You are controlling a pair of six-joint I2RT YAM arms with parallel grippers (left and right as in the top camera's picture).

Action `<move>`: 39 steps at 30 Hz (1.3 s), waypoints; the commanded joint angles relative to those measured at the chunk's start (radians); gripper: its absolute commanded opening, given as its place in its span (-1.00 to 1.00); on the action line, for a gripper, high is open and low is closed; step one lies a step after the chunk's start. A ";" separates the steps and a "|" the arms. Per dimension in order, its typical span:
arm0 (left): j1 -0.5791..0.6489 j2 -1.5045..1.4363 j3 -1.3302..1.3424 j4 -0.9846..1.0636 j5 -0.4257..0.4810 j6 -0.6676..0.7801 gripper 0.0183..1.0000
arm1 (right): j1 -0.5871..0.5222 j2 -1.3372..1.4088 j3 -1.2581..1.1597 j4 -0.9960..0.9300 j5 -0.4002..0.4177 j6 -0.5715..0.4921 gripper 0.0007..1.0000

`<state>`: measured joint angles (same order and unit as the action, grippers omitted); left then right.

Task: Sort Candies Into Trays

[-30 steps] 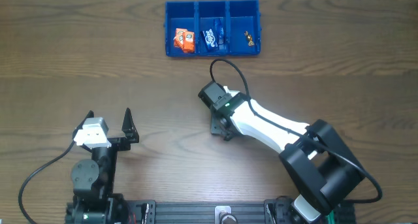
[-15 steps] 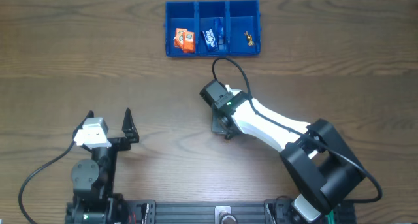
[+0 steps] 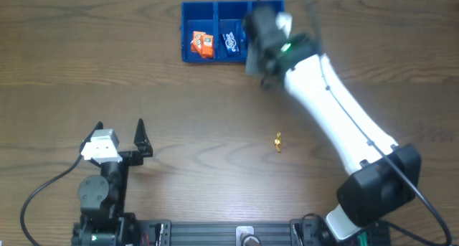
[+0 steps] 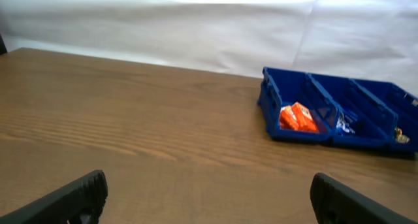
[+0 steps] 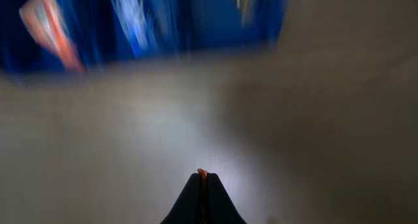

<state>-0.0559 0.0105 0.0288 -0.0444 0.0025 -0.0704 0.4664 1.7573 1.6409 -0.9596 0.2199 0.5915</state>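
Right gripper (image 5: 202, 178) is up by the blue tray (image 3: 184, 31), and from its own camera I judge it is over bare wood just short of the tray's near wall, not above a compartment. Its fingers are pressed tight together with a small orange scrap (image 5: 202, 172) poking out at the tips; I take that for a wrapper end, but the view is too smeared to be sure. Left gripper (image 3: 120, 124) sits wide open, holding nothing, raised by its base. Now the one that matters: a gold candy (image 3: 278, 142) lies loose on the table, well back from the right gripper toward the arm bases, right of centre, so the right arm is the nearer one. It looks small and twisted, shiny foil, long axis pointing roughly toward the tray. The tray is hard moulded plastic with three compartments: crinkly orange packets (image 3: 202, 44) in the left one, blue wrappers (image 3: 231, 41) in the middle. The table is smooth wood grain, so I expect foil to slide.
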 commanded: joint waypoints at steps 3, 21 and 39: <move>0.003 -0.003 -0.024 -0.034 -0.005 0.011 1.00 | -0.160 0.435 0.358 0.219 0.048 -0.267 -0.85; 0.003 -0.003 -0.024 -0.034 -0.005 0.011 1.00 | 0.011 -0.017 0.006 -0.047 0.011 -0.248 0.16; 0.003 -0.003 -0.024 -0.034 -0.005 0.011 1.00 | 0.060 -0.213 -0.823 0.220 -0.148 -0.037 0.11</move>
<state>-0.0559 0.0113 0.0288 -0.0444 0.0025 -0.0700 0.5407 1.5311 0.8185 -0.7658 0.0834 0.5350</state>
